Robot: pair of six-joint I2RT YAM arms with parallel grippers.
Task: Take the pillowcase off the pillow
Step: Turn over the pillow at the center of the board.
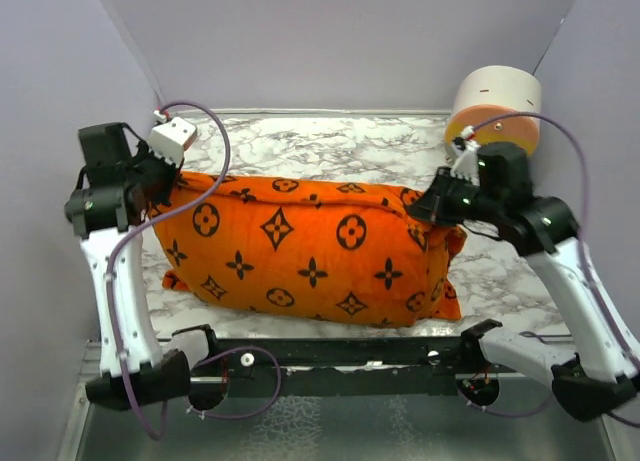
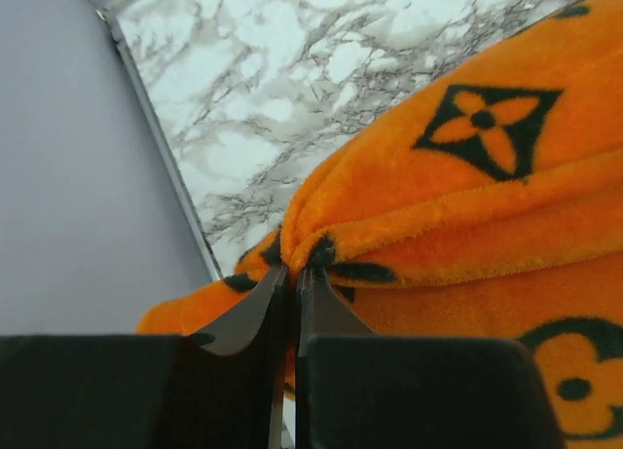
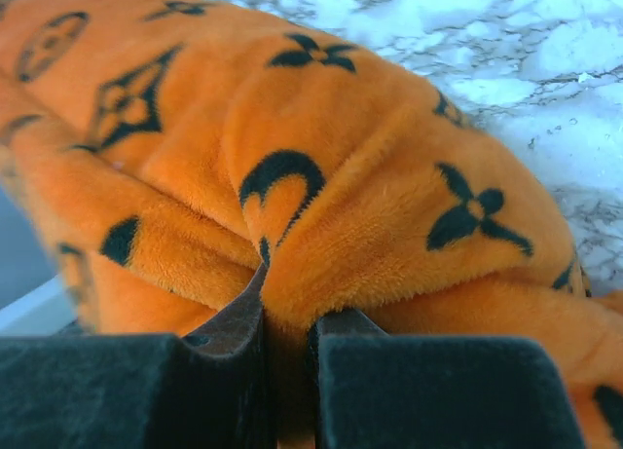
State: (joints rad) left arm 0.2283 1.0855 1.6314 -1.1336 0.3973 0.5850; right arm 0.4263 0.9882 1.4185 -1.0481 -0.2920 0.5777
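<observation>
The orange plush pillowcase with black flower and diamond marks is held up over the marble table, stuffed full. The pillow inside is hidden by it. My left gripper is at the case's upper-left corner. In the left wrist view the left gripper is shut on a pinch of the orange pillowcase. My right gripper is at the upper-right end. In the right wrist view the right gripper is shut on a thick fold of the pillowcase.
A white, orange and yellow round cylinder stands at the back right, close behind the right arm. Lilac walls close in the marble table at the back and both sides. A black rail runs along the near edge.
</observation>
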